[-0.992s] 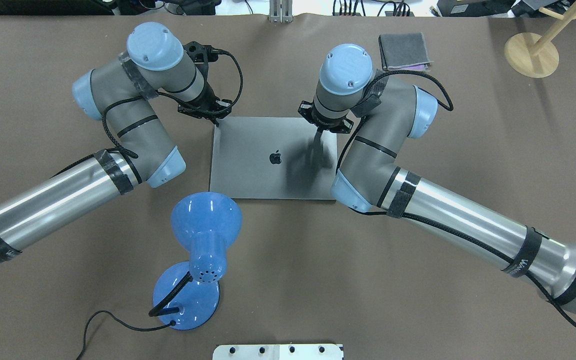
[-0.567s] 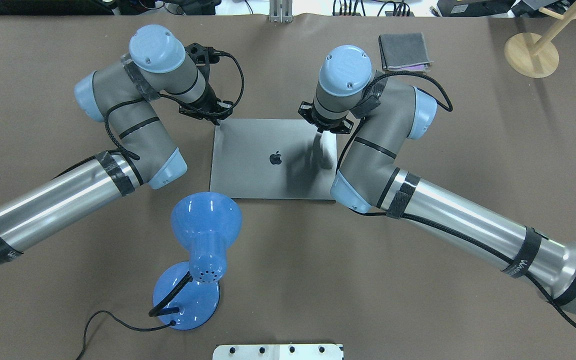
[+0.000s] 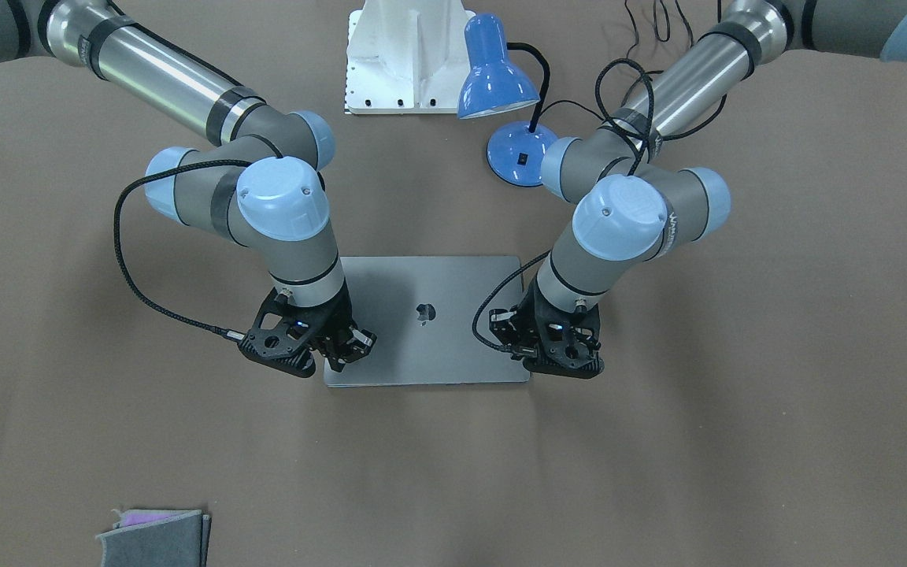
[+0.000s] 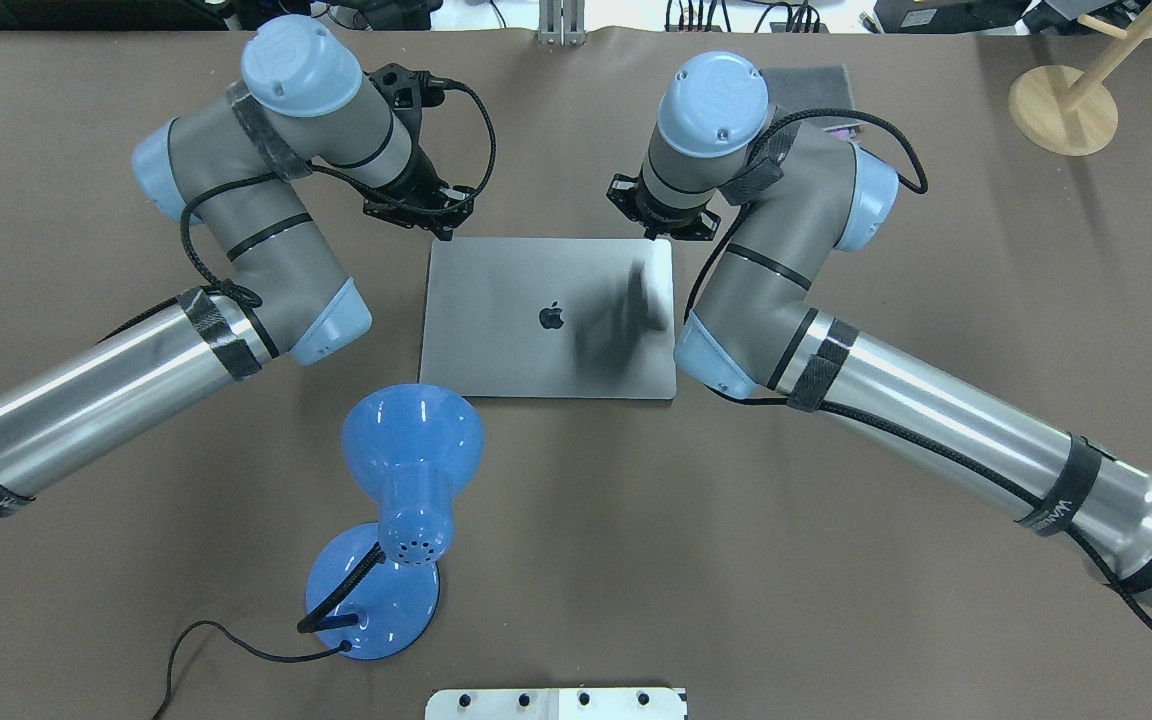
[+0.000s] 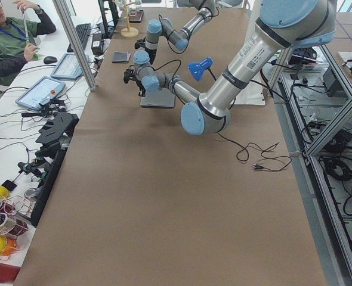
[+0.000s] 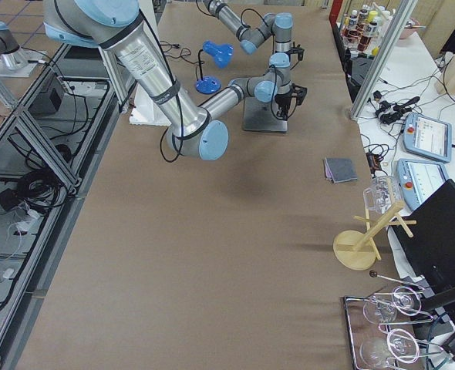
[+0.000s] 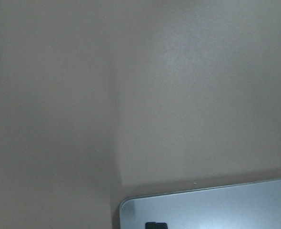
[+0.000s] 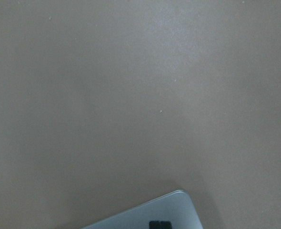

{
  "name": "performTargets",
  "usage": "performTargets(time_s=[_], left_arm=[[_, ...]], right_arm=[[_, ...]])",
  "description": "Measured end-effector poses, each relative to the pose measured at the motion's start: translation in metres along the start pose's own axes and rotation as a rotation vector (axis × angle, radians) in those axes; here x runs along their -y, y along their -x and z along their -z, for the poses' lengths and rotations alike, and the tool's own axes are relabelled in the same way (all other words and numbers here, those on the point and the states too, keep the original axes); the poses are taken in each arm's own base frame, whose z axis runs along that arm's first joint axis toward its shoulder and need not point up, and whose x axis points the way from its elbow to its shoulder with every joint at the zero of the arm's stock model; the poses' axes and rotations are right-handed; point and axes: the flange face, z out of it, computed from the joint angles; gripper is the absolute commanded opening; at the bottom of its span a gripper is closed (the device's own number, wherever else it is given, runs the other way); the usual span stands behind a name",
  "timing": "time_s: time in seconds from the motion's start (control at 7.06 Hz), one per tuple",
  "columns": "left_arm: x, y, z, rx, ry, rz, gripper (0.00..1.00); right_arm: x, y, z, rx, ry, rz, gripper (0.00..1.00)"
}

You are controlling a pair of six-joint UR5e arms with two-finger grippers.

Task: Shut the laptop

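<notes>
The laptop (image 4: pixel 526 350) lies shut and flat on the brown table, its grey lid up with the dark apple logo showing; it also shows in the front view (image 3: pixel 453 346). My left gripper (image 4: pixel 444 228) hangs just over the lid's far left corner, fingers together, holding nothing. My right gripper (image 4: pixel 663 234) hangs over the far right corner, also shut and empty. In the front view the left gripper (image 3: pixel 556 361) is on the right and the right gripper (image 3: pixel 341 356) on the left. Each wrist view shows a lid corner (image 7: pixel 216 210) (image 8: pixel 145 217) and a dark fingertip at the bottom edge.
A blue desk lamp (image 4: pixel 411 440) stands near the laptop's near left corner, its cord trailing to the table's front. A folded grey cloth (image 3: pixel 154 539) lies beyond the laptop. A wooden stand (image 4: pixel 1063 108) is at the far right. A white plate (image 4: pixel 556 703) sits at the robot's base.
Both wrists have risen and drawn back toward the laptop's far edge. The right gripper has come off the lid. The laptop has not moved.
</notes>
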Motion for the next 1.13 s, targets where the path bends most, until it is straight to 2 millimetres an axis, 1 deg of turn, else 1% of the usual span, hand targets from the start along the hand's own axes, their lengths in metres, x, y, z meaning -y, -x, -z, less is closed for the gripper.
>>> performTargets(time_s=[0.14, 0.28, 0.43, 0.57, 0.71, 0.85, 0.99, 1.13], left_arm=[[-0.004, 0.002, 0.029, -0.006, 0.028, 0.004, 0.98], [-0.011, 0.011, 0.063, 0.001, 0.055, -0.008, 0.98], [-0.023, 0.031, 0.101, 0.021, 0.073, -0.032, 0.98], [-0.036, 0.059, 0.137, 0.052, 0.081, -0.064, 0.98], [-0.048, 0.100, 0.174, 0.092, 0.081, -0.106, 0.98], [-0.060, 0.161, 0.207, 0.139, 0.078, -0.152, 0.98], [-0.072, 0.230, 0.234, 0.175, 0.088, -0.202, 0.98], [-0.088, 0.307, 0.258, 0.191, 0.111, -0.253, 0.98]], right_arm=[[0.015, -0.030, 0.022, 0.000, 0.019, 0.033, 1.00], [0.026, -0.072, 0.053, -0.006, 0.040, 0.087, 1.00], [0.032, -0.120, 0.085, -0.012, 0.060, 0.149, 1.00], [0.032, -0.177, 0.110, -0.022, 0.082, 0.217, 1.00], [0.032, -0.246, 0.132, -0.040, 0.101, 0.289, 1.00], [0.034, -0.313, 0.152, -0.060, 0.120, 0.343, 1.00], [0.040, -0.381, 0.173, -0.079, 0.138, 0.384, 1.00], [0.047, -0.451, 0.195, -0.094, 0.156, 0.434, 1.00]])
